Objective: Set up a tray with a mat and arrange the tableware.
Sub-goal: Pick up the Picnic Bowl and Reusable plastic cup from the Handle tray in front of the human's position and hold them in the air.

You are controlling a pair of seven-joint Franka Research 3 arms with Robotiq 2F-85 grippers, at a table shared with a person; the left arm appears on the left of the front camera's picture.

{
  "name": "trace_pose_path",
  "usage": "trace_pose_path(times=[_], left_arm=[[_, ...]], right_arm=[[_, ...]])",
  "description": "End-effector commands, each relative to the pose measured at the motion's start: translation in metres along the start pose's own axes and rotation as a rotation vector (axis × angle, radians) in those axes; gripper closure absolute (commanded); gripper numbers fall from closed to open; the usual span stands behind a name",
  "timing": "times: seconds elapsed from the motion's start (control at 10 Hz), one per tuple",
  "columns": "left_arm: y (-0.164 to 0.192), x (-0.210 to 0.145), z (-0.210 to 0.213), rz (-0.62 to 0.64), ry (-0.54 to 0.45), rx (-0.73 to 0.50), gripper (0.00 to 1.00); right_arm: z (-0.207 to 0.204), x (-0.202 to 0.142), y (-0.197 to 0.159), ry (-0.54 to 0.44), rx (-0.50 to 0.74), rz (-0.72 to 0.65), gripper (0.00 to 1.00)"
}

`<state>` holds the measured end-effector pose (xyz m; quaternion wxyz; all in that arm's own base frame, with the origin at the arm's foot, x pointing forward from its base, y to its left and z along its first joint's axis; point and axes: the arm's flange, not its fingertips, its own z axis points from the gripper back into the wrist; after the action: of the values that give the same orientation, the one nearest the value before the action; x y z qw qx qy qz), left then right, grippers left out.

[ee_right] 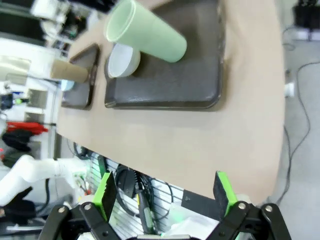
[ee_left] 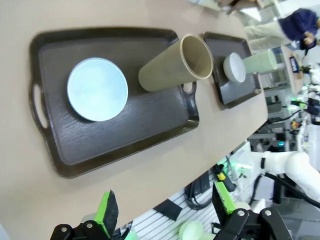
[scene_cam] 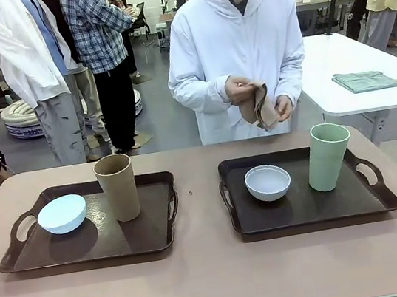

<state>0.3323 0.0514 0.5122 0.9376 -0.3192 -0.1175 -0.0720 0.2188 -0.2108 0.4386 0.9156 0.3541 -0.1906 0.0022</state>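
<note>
Two dark brown trays sit on the table. The left tray [scene_cam: 20,257] holds a light blue bowl [scene_cam: 62,214] and a tan-brown cup [scene_cam: 118,187]. On the right tray [scene_cam: 356,203] stand a greyish white bowl [scene_cam: 268,182] and a pale green cup [scene_cam: 327,156]. Across the table a person holds a folded tan mat [scene_cam: 260,107] in both hands. My left gripper [ee_left: 164,209] is open, high above the table's near edge by the left tray [ee_left: 150,125]. Equally open, my right gripper [ee_right: 165,192] hovers over the near edge by the right tray [ee_right: 190,80].
A white side table [scene_cam: 365,64] at the back right carries a folded green cloth [scene_cam: 366,80]. Other people stand behind at the back left. Bare tabletop [scene_cam: 210,274] runs between the trays and along the near side.
</note>
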Motion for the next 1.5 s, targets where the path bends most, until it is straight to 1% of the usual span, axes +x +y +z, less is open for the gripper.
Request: trace_pose_path(times=[0.0,0.1,0.2,0.3,0.4,0.5,0.6,0.7,0.8,0.9,1.0,1.1,1.2,1.3,1.4], left_arm=[[-0.063,0.019,0.014,-0.057,-0.022,0.123,0.0],[-0.101,0.03,0.017,-0.089,-0.017,0.152,0.0],[-0.129,0.042,0.013,-0.106,-0.013,0.19,0.0],[-0.157,0.053,0.007,-0.116,0.017,0.216,0.0],[-0.184,0.062,-0.001,-0.123,0.045,0.235,0.0],[-0.213,0.071,-0.019,-0.132,0.087,0.264,0.0],[-0.236,0.077,-0.04,-0.149,0.108,0.306,0.0],[-0.257,0.078,-0.061,-0.181,0.136,0.338,0.0],[-0.277,0.078,-0.083,-0.208,0.157,0.37,0.0],[-0.292,0.078,-0.104,-0.234,0.173,0.396,0.0],[-0.302,0.084,-0.124,-0.231,0.178,0.38,0.0],[-0.303,0.09,-0.136,-0.22,0.178,0.353,0.0],[-0.289,0.088,-0.137,-0.222,0.187,0.331,0.0],[-0.303,0.074,-0.134,-0.244,0.197,0.352,0.0],[-0.303,0.074,-0.134,-0.244,0.197,0.352,0.0]], right_arm=[[0.012,0.025,0.008,0.012,0.006,0.299,0.0],[0.015,0.042,0.011,0.007,-0.016,0.463,0.0],[0.015,0.058,0.011,0.012,-0.031,0.577,0.0],[0.011,0.074,0.013,0.014,-0.009,0.684,0.0],[0.005,0.088,0.017,0.0,0.025,0.757,0.0],[-0.004,0.101,0.023,-0.005,0.048,0.839,0.0],[-0.01,0.116,0.028,0.011,0.088,0.899,0.0],[-0.014,0.128,0.034,0.035,0.092,0.955,0.0],[-0.016,0.14,0.034,0.055,0.111,0.963,0.0],[-0.022,0.149,0.034,0.057,0.124,0.941,0.0],[-0.028,0.151,0.032,0.082,0.13,0.941,0.0],[-0.032,0.153,0.029,0.097,0.126,0.929,0.0],[-0.03,0.145,0.04,0.071,0.109,0.942,0.0],[-0.03,0.145,0.04,0.071,0.109,0.942,0.0],[-0.03,0.145,0.04,0.071,0.109,0.942,0.0]])
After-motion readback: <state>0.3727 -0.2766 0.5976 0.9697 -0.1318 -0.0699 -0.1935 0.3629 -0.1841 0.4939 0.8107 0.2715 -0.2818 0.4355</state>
